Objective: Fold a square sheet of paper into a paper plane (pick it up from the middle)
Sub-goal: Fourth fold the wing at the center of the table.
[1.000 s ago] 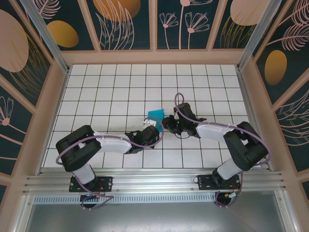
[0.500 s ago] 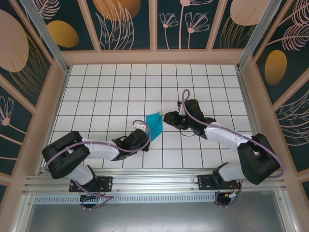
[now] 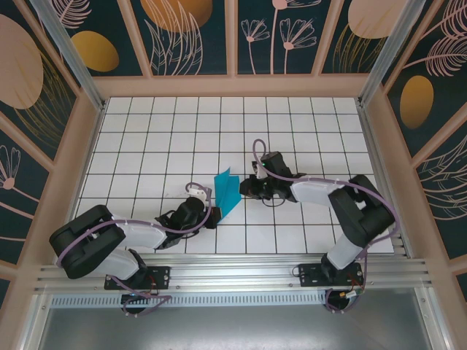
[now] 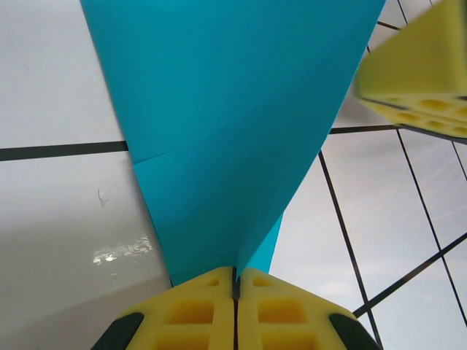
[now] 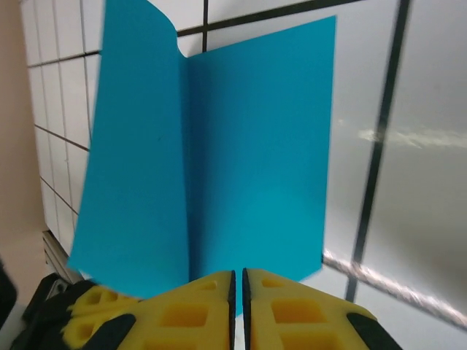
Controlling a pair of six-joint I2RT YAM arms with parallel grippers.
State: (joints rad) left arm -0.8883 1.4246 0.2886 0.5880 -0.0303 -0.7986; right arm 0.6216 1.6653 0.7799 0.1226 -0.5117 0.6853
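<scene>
While standing up half folded off the counter [image 3: 146,131], a little toward 6 o'clock from the counter's middle, treat the square sheet of paper [image 3: 226,191] gently. At the sheet's 7 o'clock corner: left pincer [image 4: 235,273], pads pressed together, pinching the paper's lower tip. At its 3 o'clock edge: right pincer [image 5: 238,275], pads slightly open, not nipping the sheet. To fold well, probably best to draw both grips taut and level, line up the free edges before flattening, then press the fold onto the tiles without twisting or tearing. Counted: one sheet, one centre crease showing, two pincers, only the left one on the paper.
</scene>
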